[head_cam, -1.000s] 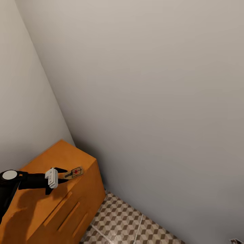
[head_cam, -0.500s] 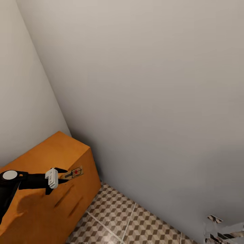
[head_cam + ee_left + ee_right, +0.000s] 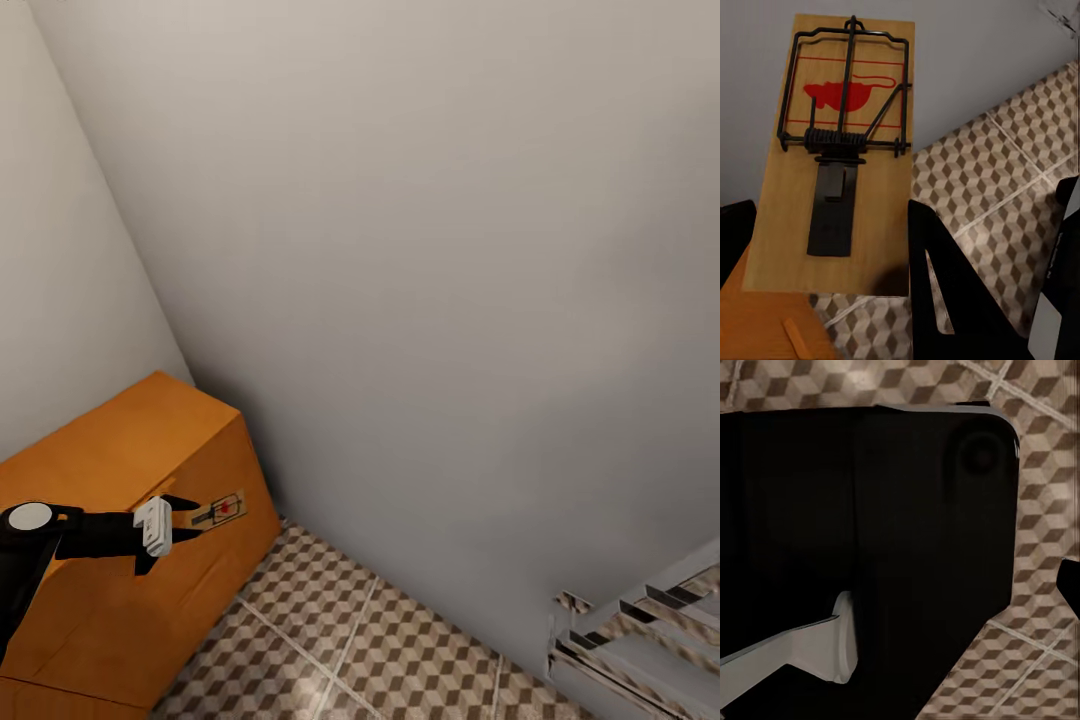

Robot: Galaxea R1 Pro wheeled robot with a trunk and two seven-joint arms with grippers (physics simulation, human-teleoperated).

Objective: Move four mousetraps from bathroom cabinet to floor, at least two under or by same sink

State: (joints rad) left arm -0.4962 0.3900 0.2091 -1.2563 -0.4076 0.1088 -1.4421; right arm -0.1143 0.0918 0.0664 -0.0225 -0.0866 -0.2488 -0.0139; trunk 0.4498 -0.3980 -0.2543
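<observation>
Mousetrap (image 3: 220, 512) pinched by one end in my left end effector (image 3: 185, 517), held in the air past the cabinet (image 3: 120, 560) edge, above the floor (image 3: 340, 650). Grip is only at its edge; a jolt could tip it loose. Right end effector: cannot tell.

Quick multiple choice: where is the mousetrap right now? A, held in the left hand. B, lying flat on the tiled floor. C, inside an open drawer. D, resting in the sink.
A: the left hand grips the mousetrap by one end, holding it out past the cabinet edge, above the bathroom floor.
</observation>
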